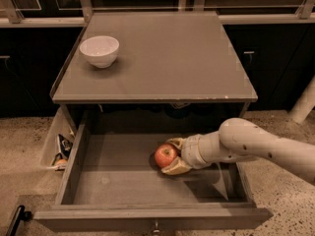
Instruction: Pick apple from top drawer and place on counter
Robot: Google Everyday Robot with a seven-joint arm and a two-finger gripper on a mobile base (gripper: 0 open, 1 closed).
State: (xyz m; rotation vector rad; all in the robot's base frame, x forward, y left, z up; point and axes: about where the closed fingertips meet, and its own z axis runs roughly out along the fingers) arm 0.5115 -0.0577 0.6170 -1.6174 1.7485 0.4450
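Observation:
The red apple (165,155) lies on the grey floor of the open top drawer (123,181), right of the middle. My gripper (172,156) reaches in from the right. One tan finger (175,142) is behind the apple and the other (173,169) is in front, both against its sides, so the gripper is shut on the apple. The apple is still low, at the drawer floor. The grey-brown counter (167,58) lies above and behind the drawer.
A white bowl (99,50) stands on the counter's left rear part. A side bin (60,149) left of the drawer holds small items. Dark cabinets stand at the back. A white post (305,102) is at the right, and a black handle (15,219) at the bottom left.

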